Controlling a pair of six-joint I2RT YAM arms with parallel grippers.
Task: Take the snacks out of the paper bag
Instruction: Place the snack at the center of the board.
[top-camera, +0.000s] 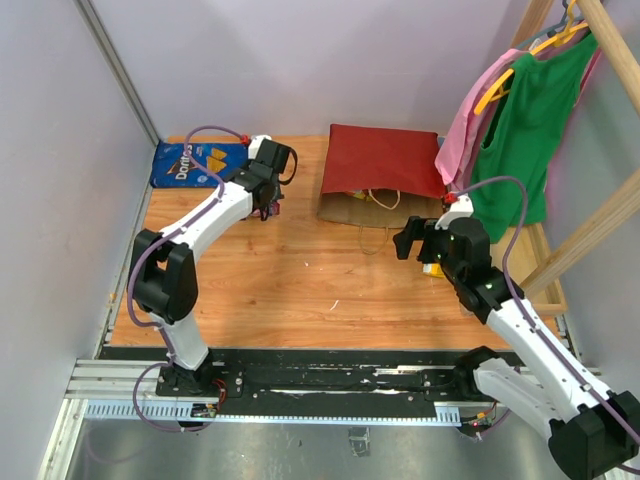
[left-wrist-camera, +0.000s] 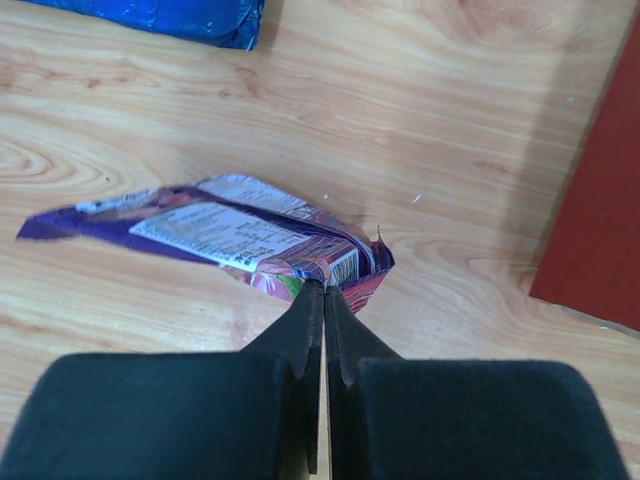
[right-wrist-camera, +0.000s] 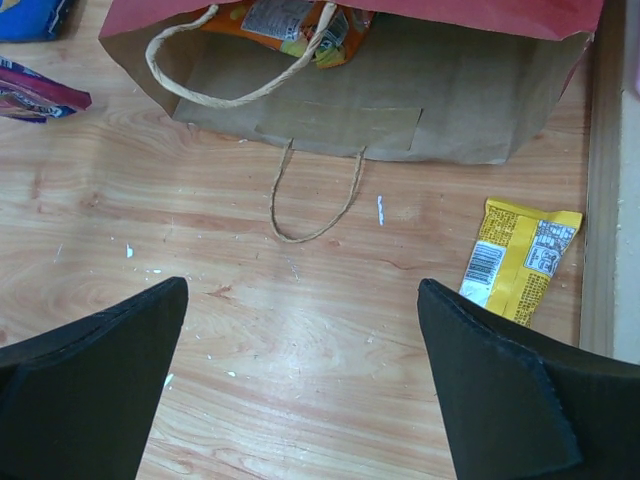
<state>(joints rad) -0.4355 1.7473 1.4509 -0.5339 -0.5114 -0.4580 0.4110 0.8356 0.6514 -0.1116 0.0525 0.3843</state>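
The paper bag (top-camera: 385, 160) lies on its side at the back, red outside with its brown mouth (right-wrist-camera: 400, 90) facing me. An orange snack packet (right-wrist-camera: 290, 25) shows inside the mouth. My left gripper (left-wrist-camera: 323, 288) (top-camera: 270, 207) is shut, its tips pinching the near edge of a purple-pink candy packet (left-wrist-camera: 230, 235) low over the table, left of the bag. The blue Doritos bag (top-camera: 190, 163) lies at the back left. My right gripper (right-wrist-camera: 302, 288) (top-camera: 408, 240) stands wide open and empty in front of the bag. A yellow packet (right-wrist-camera: 520, 260) lies just to its right.
One twisted handle trails from the bag's mouth onto the wooden table; the other hangs across the mouth. Green and pink clothes (top-camera: 520, 130) hang from a wooden rack (top-camera: 590, 240) at the right. A raised wooden ledge (right-wrist-camera: 600, 200) borders the table's right side.
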